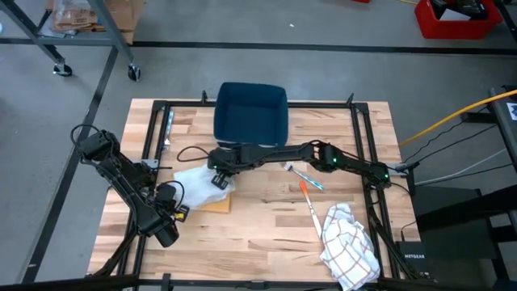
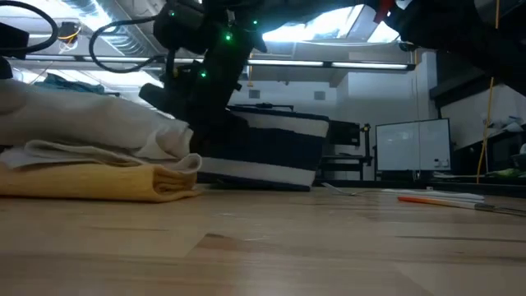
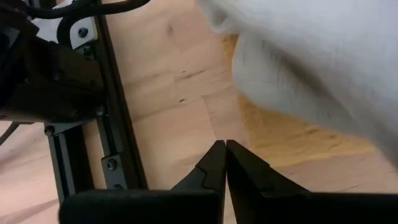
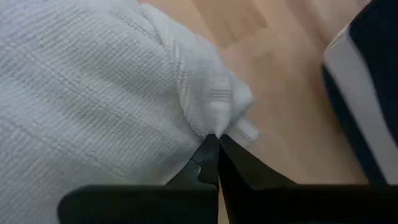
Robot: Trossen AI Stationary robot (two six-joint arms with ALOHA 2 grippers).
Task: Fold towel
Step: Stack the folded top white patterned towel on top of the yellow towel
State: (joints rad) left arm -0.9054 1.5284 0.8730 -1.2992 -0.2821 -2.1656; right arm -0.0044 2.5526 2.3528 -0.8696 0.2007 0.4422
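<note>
A white towel (image 1: 192, 176) lies bunched on a folded yellow towel (image 1: 215, 202) at the table's left middle; the low view shows the white towel (image 2: 82, 119) resting on top of the yellow towel (image 2: 90, 181). My right gripper (image 1: 220, 181) reaches across from the right and is shut on the white towel's right-hand end (image 4: 214, 140). My left gripper (image 1: 181, 210) hovers shut over bare wood just near-left of the towels (image 3: 224, 146) and holds nothing. My right gripper pinches a bunched corner of the white towel (image 4: 217, 118) between the tips of its two fingers. The fingers slant down at it from the table's right side. The pinched bit puckers at the fingertips; the rest of the towel still lies on the yellow towel.
A dark blue bin (image 1: 250, 111) stands at the far middle. An orange-handled tool (image 1: 309, 200) and a blue-and-white toothbrush (image 1: 307, 178) lie right of centre. A checked towel (image 1: 347, 241) is crumpled at the near right. A black frame rail (image 3: 118, 143) runs beside my left gripper.
</note>
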